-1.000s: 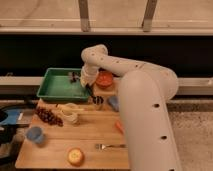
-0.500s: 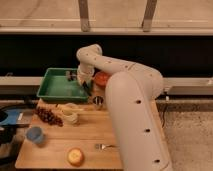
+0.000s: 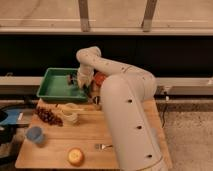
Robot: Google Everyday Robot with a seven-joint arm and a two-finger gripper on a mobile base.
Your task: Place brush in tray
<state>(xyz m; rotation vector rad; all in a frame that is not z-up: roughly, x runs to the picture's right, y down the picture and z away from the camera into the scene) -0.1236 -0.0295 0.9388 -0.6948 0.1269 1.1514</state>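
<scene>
The green tray stands at the back left of the wooden table. My gripper hangs from the white arm over the tray's right end, above its rim. The small dark shape just left is part of the gripper.
An orange bowl sits right of the tray, partly behind the arm. On the table are dark grapes, a pale banana-like item, a blue cup, an orange fruit and a silver fork.
The arm has lowered the gripper a little over the tray's right end, and the gripper has begun to open. The table items have not moved.
</scene>
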